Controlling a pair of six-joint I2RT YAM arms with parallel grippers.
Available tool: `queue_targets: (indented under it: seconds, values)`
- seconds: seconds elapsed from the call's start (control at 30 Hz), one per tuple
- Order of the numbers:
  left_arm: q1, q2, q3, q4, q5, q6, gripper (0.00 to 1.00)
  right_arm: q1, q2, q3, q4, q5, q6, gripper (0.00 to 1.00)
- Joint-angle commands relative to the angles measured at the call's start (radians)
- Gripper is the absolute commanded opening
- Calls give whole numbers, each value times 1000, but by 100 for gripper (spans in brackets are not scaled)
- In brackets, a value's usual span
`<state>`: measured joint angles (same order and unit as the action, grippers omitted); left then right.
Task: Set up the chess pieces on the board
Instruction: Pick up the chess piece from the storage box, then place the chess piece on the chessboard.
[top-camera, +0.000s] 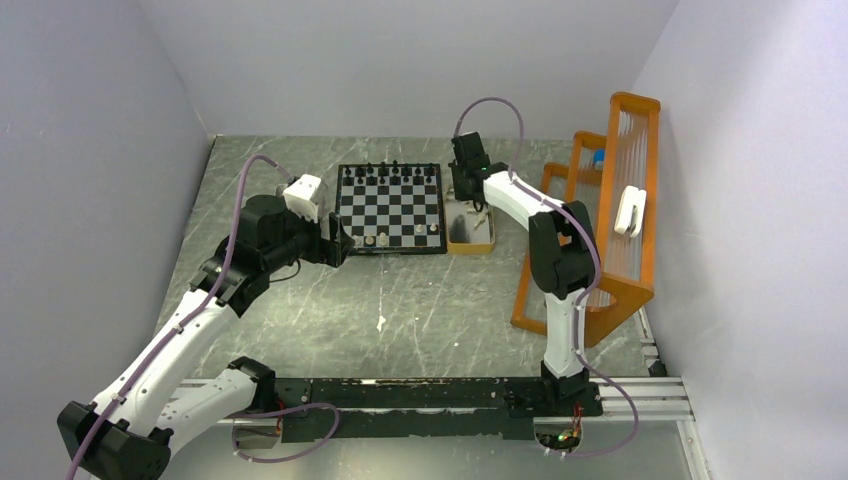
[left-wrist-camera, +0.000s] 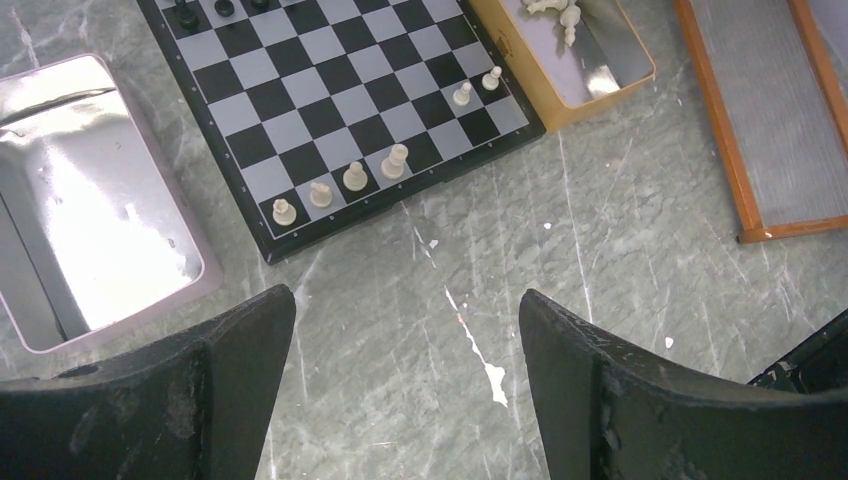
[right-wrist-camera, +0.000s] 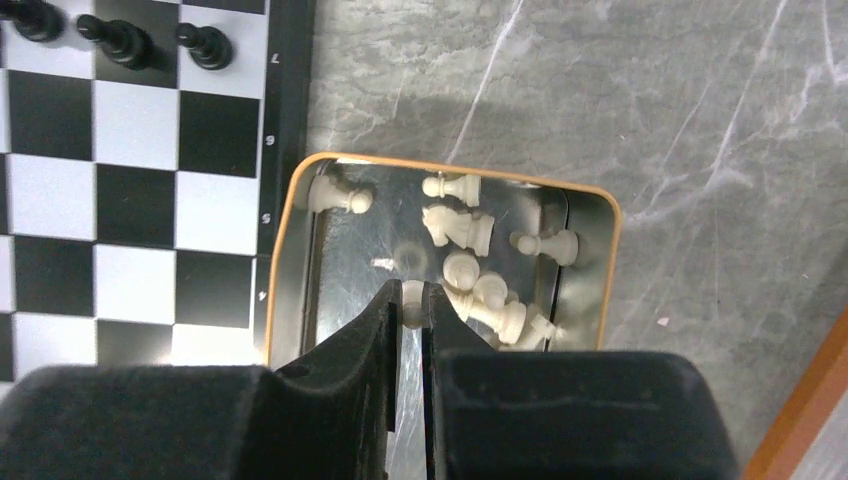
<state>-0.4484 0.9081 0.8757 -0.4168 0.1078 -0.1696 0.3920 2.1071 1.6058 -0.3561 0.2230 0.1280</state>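
Right fingers pinch a cream chessman.
Inside the tin at the board's 3 o'clock; left fingers spread wide.

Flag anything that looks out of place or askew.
The white chess pieces in the orange-rimmed tin lie toppled in a jumble, not upright. Small white flecks dot the table near the board. Nothing else stands out.
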Motion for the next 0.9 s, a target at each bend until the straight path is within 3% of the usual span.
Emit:
queue_targets:
  seconds: [0.0,0.37,0.87]
  values:
    - [10,-9,8,-5,-22,4,87,-1,-90,-18,-19,-28,23,12]
    - [11,-12,8,-7,-39,3,87,71,-169,-17,-43,-95,50,12]
    - [14,-12,8,-7,-39,2,86,272,-105,13,-41,-73,77,12]
